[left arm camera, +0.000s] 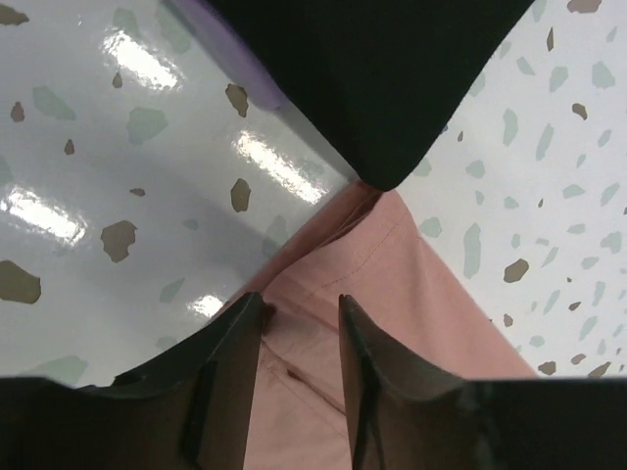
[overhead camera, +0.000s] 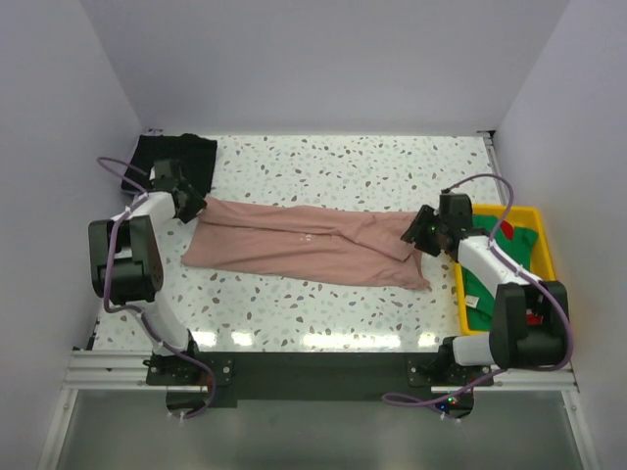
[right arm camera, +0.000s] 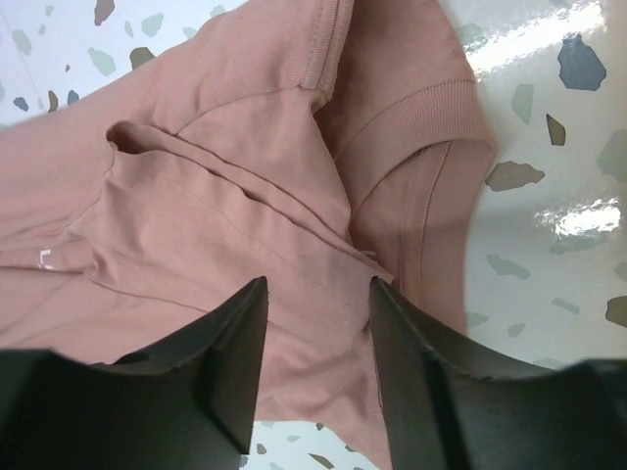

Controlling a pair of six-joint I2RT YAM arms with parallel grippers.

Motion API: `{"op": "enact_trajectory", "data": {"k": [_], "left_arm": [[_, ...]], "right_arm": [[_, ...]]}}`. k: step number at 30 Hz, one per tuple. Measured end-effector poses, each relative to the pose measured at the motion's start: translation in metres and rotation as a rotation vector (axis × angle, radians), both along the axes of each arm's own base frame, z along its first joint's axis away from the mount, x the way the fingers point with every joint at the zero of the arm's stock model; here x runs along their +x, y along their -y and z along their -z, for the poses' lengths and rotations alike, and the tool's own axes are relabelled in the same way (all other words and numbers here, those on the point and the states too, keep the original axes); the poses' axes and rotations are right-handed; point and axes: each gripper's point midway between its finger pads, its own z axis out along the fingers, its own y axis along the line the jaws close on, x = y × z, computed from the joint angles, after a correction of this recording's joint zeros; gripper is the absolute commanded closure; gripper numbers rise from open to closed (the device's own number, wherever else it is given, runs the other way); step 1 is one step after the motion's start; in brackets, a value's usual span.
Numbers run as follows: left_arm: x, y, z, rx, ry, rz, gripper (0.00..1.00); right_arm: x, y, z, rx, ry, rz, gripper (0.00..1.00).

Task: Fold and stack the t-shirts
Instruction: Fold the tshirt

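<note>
**Jaws parted at both ends of the pink t-shirt [overhead camera: 304, 245]**

We read the left gripper [left arm camera: 300, 305] as open to a narrow gap. Its two fingers stand apart at the bottom of the left wrist view, with pink cloth showing between and beneath them but nothing pinched. It sits over the shirt's tapering end, just short of the black t-shirt [left arm camera: 392, 78] that fills the upper middle of that frame. The right gripper [right arm camera: 318, 289] is parted somewhat wider. It hovers at bottom centre of its view over a ribbed edge and stitched seams, and it too grips nothing.

In the top view the pink shirt lies as one long band across the middle of the table [overhead camera: 343, 166], with an arm at each end. We judge this placement is meant to keep the cloth stretched and flat, so one end can be carried over the other. The black shirt folded flat in the upper left looks to us like the stacking spot. At the right edge, the yellow bin [overhead camera: 545, 257] holds a green t-shirt [overhead camera: 480, 289] and a glimpse of red, likely waiting their turn.
</note>
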Motion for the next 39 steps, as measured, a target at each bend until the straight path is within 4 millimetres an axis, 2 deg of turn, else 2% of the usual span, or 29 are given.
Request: {"op": "enact_trajectory", "data": {"k": [1, 3, 6, 9, 11, 15, 18, 21, 24, 29, 30, 31, 33, 36, 39], "left_arm": [[-0.001, 0.0, -0.001, -0.005, 0.003, -0.002, 0.55], [-0.004, 0.001, -0.008, -0.008, 0.018, -0.005, 0.53], [-0.001, 0.002, -0.028, -0.006, 0.069, -0.001, 0.53], [0.001, 0.002, -0.044, -0.004, 0.11, 0.003, 0.53], [0.002, 0.005, -0.051, -0.003, 0.125, 0.009, 0.53], [0.001, 0.013, -0.053, -0.008, 0.127, 0.037, 0.53], [0.001, 0.02, -0.052, -0.021, 0.124, 0.057, 0.55], [0.0, 0.024, -0.053, -0.032, 0.125, 0.073, 0.55], [0.001, 0.027, -0.053, -0.04, 0.126, 0.082, 0.56], [0.001, 0.03, -0.053, -0.048, 0.127, 0.091, 0.58], [0.001, 0.03, -0.053, -0.049, 0.127, 0.091, 0.58], [0.001, 0.03, -0.053, -0.049, 0.127, 0.092, 0.58], [0.001, 0.03, -0.053, -0.051, 0.127, 0.093, 0.59], [0.001, 0.03, -0.053, -0.051, 0.127, 0.093, 0.59], [0.001, 0.03, -0.053, -0.051, 0.127, 0.093, 0.6]], "right_arm": [[0.0, 0.0, 0.0, 0.0, 0.001, -0.003, 0.45], [0.0, -0.001, -0.003, 0.001, 0.009, -0.008, 0.44], [0.002, -0.002, -0.009, -0.002, 0.028, -0.014, 0.42], [0.013, -0.011, -0.02, -0.021, 0.043, -0.048, 0.42], [0.028, -0.024, -0.027, -0.06, 0.058, -0.088, 0.42], [0.07, -0.069, -0.039, -0.137, 0.099, -0.186, 0.42], [0.09, -0.088, -0.031, -0.191, 0.097, -0.217, 0.42], [0.098, -0.086, -0.014, -0.246, 0.058, -0.209, 0.42], [0.097, -0.084, 0.002, -0.286, 0.01, -0.206, 0.43], [0.09, -0.096, 0.014, -0.333, -0.018, -0.229, 0.57], [0.088, -0.1, 0.015, -0.338, -0.02, -0.239, 0.62], [0.085, -0.104, 0.015, -0.342, -0.021, -0.246, 0.71], [0.082, -0.11, 0.016, -0.35, -0.022, -0.255, 0.81], [0.077, -0.116, 0.017, -0.348, -0.026, -0.257, 0.9], [0.071, -0.115, 0.022, -0.349, -0.041, -0.248, 0.94]]}}
